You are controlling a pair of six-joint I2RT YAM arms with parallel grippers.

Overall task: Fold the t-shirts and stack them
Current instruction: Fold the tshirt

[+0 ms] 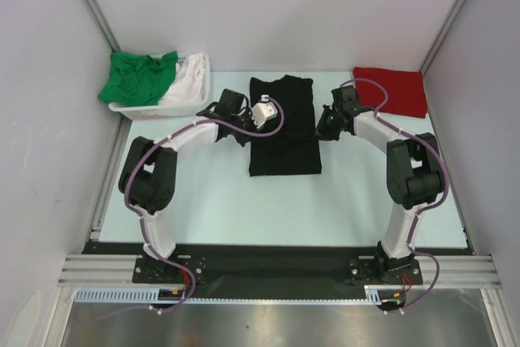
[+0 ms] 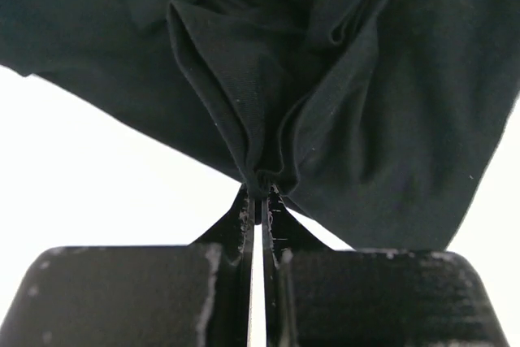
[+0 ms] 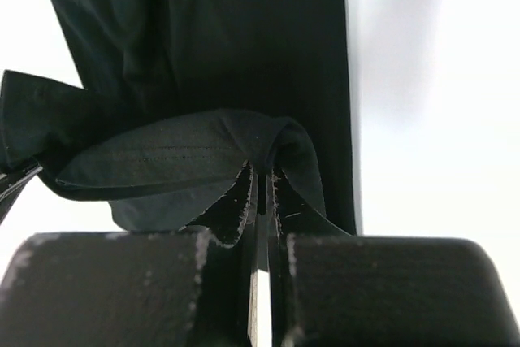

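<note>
Right now the black shirt (image 1: 283,140) lies in the middle of the bench (image 1: 211,201), looking partly folded into a tall strip, and I have it by both long edges. My left hand (image 2: 262,194) is pinched fully together on a small gathered tuck of its left edge. My right hand (image 3: 262,170) is likewise clamped on a rolled lip of cloth on the right side.

Both bites look shallow, right at the fingertips, so I judge slipping to be the main risk. If I lift or pull quickly, the cloth could slide out of one hand and the fold would fall crooked. Pulling the two sides unevenly would skew the strip or drag the whole shirt across the bench. The bunched pleats by my left hand could get pressed into the fold as wrinkles.

My hands face each other across a narrow shirt, so bringing both inward at once could knock them together. The red shirt (image 1: 394,91) lies folded at the far right, near my right wrist, and a wide swing there could disturb it.
</note>
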